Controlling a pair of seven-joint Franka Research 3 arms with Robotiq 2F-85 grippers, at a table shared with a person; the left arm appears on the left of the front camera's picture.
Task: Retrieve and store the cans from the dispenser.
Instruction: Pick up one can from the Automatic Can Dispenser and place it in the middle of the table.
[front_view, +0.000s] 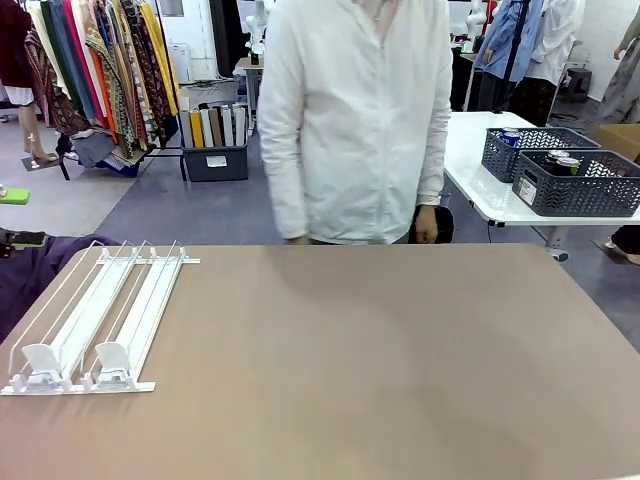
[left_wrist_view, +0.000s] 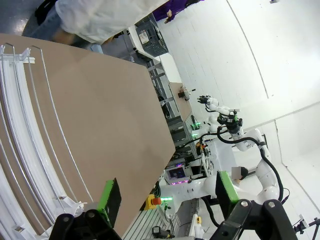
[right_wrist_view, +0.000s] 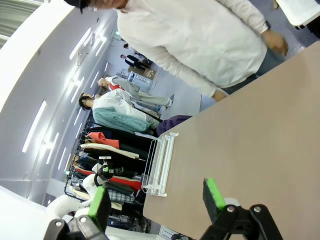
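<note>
The dispenser (front_view: 90, 320) is a flat white wire rack lying on the left part of the brown table (front_view: 380, 350), with two white pusher paddles at its near end and bare lanes. It also shows as the dispenser (left_wrist_view: 20, 125) beside my left gripper (left_wrist_view: 167, 194), which hangs open above the table edge, holding nothing. My right gripper (right_wrist_view: 157, 200) is open too, well above the table and far from the dispenser (right_wrist_view: 161, 162). Silver-topped cans (front_view: 560, 158) sit in a dark basket on a white table behind.
A person in a white shirt (front_view: 350, 110) stands at the table's far edge, hands (front_view: 425, 225) hanging near it. Two dark lattice baskets (front_view: 575, 185) stand on the white table at back right. A purple cloth (front_view: 30, 270) lies left of the dispenser.
</note>
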